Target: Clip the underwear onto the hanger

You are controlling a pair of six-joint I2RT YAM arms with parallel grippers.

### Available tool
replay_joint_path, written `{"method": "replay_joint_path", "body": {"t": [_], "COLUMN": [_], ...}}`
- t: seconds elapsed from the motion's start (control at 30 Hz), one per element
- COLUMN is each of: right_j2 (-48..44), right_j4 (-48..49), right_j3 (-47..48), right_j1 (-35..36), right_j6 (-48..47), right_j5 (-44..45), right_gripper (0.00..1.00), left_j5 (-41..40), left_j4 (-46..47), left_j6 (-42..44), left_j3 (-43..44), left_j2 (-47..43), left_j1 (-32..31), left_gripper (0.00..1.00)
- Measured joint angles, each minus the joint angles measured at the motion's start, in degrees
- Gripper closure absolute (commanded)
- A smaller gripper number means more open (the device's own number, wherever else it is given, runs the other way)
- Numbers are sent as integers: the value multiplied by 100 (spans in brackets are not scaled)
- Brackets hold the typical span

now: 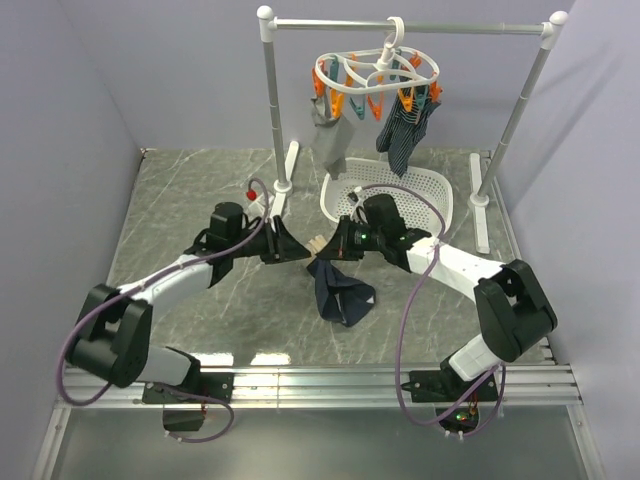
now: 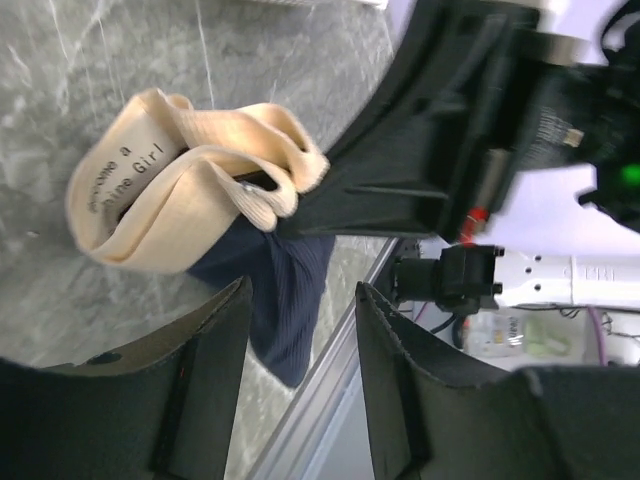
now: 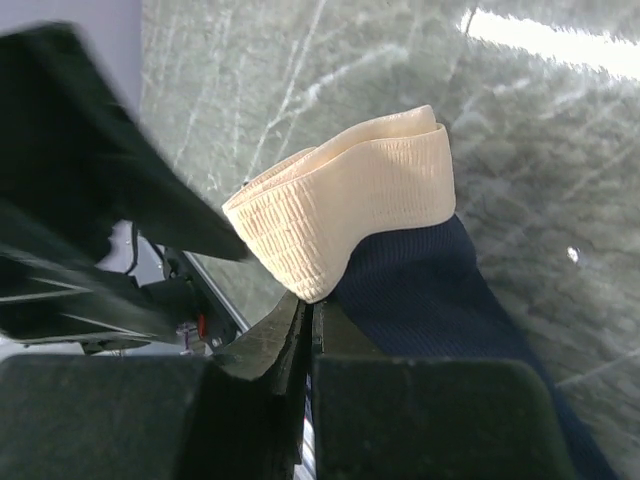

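Note:
The underwear hangs from my right gripper [image 1: 328, 247], which is shut on the folded beige waistband [image 3: 340, 200]. The navy fabric [image 1: 341, 292] droops onto the marble table. My left gripper [image 1: 297, 248] is open, just left of the waistband [image 2: 170, 190]. In the left wrist view its fingertips [image 2: 238, 300] stand apart below the band without touching it, and the right gripper's black finger [image 2: 400, 170] pinches the band's edge. The white round hanger [image 1: 375, 68] with orange and teal clothespins hangs by its hook from the rail at the back.
A grey sock [image 1: 326, 130] and a navy pinstriped cloth [image 1: 404, 135] hang clipped on the hanger. A white mesh basket [image 1: 425, 185] lies below it. The grey rail stand [image 1: 272, 110] has feet on both sides. A small red object [image 1: 251, 191] sits near the left post.

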Motion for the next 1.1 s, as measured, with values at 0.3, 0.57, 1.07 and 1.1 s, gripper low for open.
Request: {"method": "replay_joint_path", "body": {"t": [0.3, 0.57, 1.07, 1.1], "right_j2": [17, 17, -125, -125], "right_j4": [72, 70, 7, -2], "right_j3": [90, 90, 96, 98], "right_j1": [4, 66, -413, -472], "right_j6": [-2, -7, -157, -184], "right_j5": [-26, -81, -457, -476], "right_gripper": [100, 97, 83, 83], "left_j5": [-400, -573, -422, -385], "left_j4": [485, 664, 144, 59], "left_j6": [-839, -1110, -669, -581], "left_j3": [101, 208, 474, 476], "left_j2": [522, 745, 737, 693], "left_j1": [-140, -205, -254, -247], "left_gripper": [47, 55, 100, 100]}}
